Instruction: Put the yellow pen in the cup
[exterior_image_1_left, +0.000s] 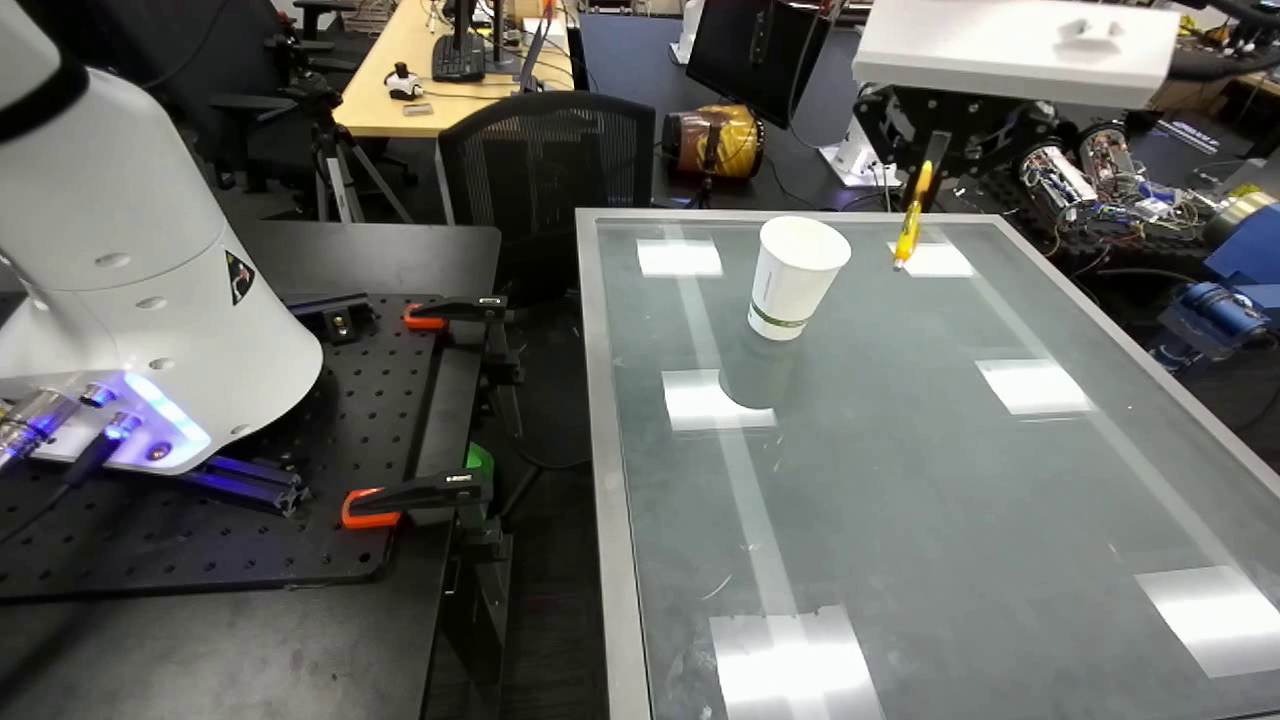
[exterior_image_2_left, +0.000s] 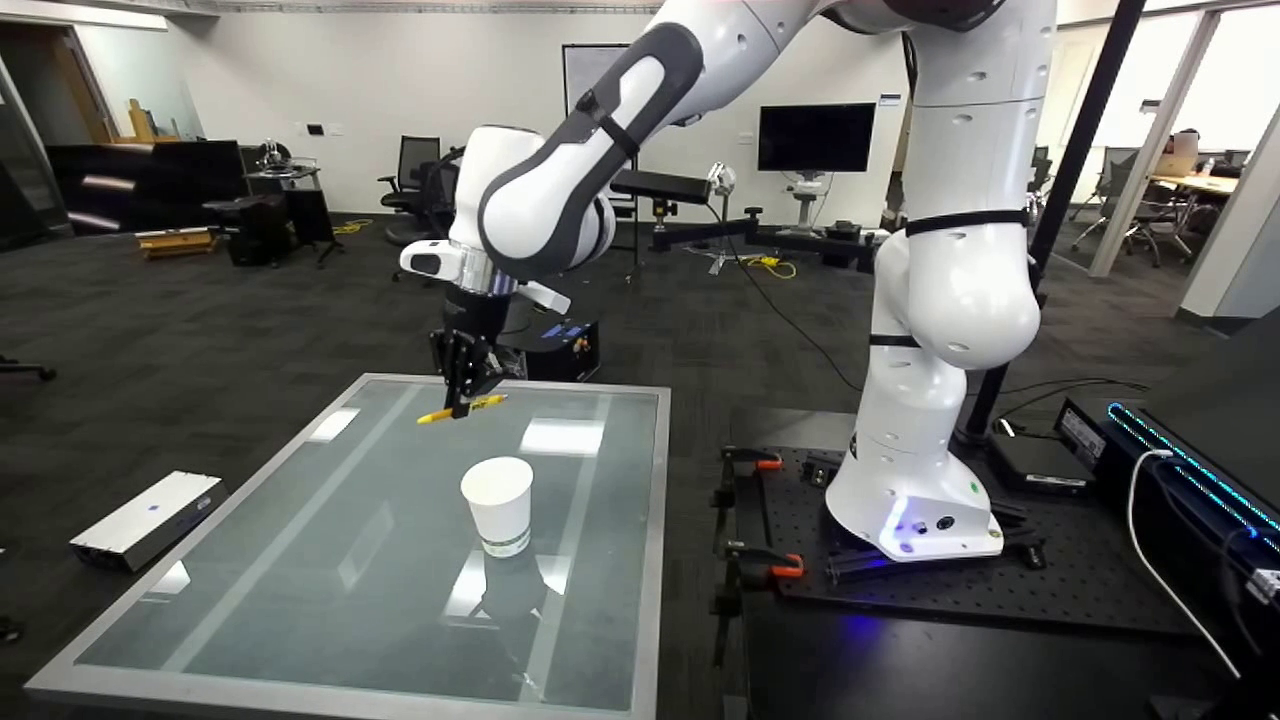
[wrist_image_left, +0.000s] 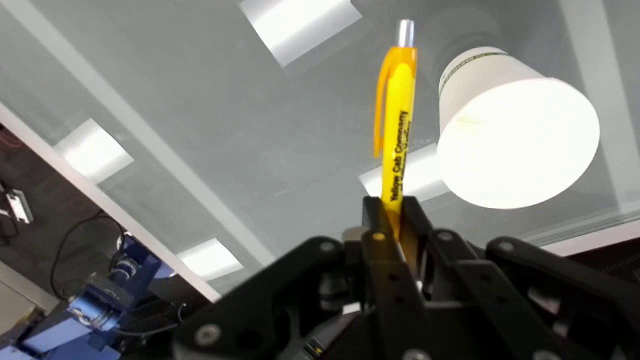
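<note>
Clearly, your jaws are closed on the yellow click pen (wrist_image_left: 399, 127), gripping it partway along its length. Note, in the wrist view, the pocket clip (wrist_image_left: 379, 107) and silver push button (wrist_image_left: 406, 34) projecting beyond them, with "Yellow Cab Company" printed on the side. In an exterior view the pen (exterior_image_2_left: 487, 402) lies aslant, closer to level than upright, raised above the surface (exterior_image_2_left: 350, 620). Farther out, the white paper cup (exterior_image_1_left: 795, 278), with a green band (exterior_image_1_left: 778, 318) near its base, stands upright on that glossy, metal-framed surface; in the wrist view it appears to the right of the pen, apart from it. You may read the step in hand as the carry: grasping is done, insertion is not. The next move should call for bringing the pen over the cup, turning it until one end points down, lowering that end inside, and only then parting the jaws. Should you brush the cup sideways, its paper build suggests that it could tip.
</note>
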